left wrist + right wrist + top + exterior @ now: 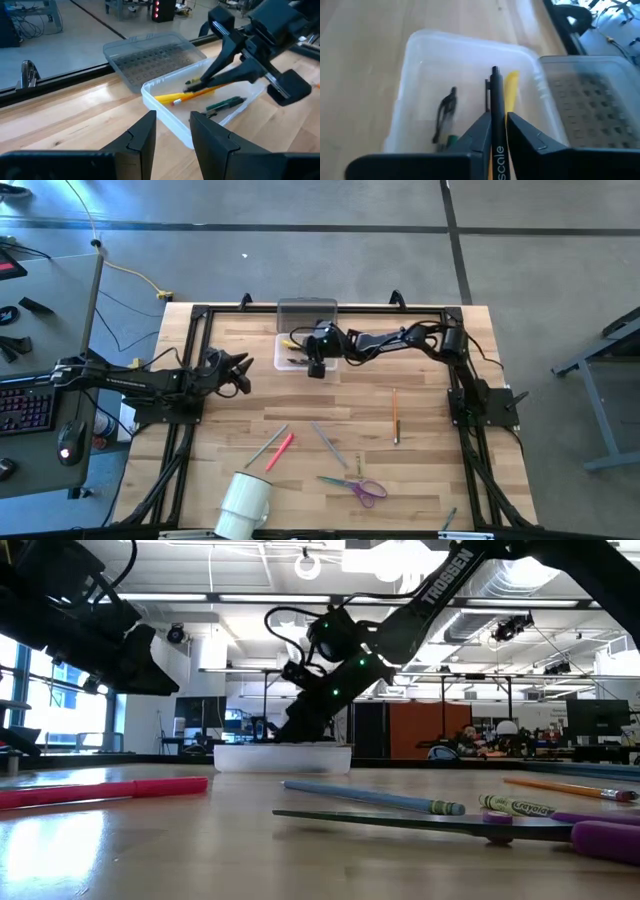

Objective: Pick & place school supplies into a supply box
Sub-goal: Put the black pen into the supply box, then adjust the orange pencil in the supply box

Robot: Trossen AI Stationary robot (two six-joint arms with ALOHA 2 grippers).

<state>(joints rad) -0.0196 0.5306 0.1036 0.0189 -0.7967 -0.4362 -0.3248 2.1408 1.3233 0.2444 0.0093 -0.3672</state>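
The clear supply box [300, 352] sits near the table's far edge, with its ribbed grey lid [307, 312] folded open behind it. In it lie a yellow pencil [172, 96] and a green-and-black pen [225, 104]. My right gripper [496, 117] reaches down into the box [420, 90], shut on a black pen [495, 85]. My left gripper [172, 132] is open and waits left of the box [170, 120]; the high view shows this gripper [240, 372] apart from it. Loose on the table lie an orange pencil [395, 416], a pink pen [281, 450], grey and green pencils [328, 442] and the scissors [358, 486]. My right gripper pinches the black pen's barrel [496, 107] between its two fingers, and the pen lies along them. Its free end [495, 71] sticks out past the fingertips over the box's inside. The fingers [220, 75] slant down from the table's right. Whether the pen touches the box floor cannot be told.
A white cylindrical cup [245, 502] lies on its side near the table's near edge. Black frame rails [190, 360] run along the table's left, right and far sides. A desk with a keyboard and mouse [68, 442] stands beyond the left edge.
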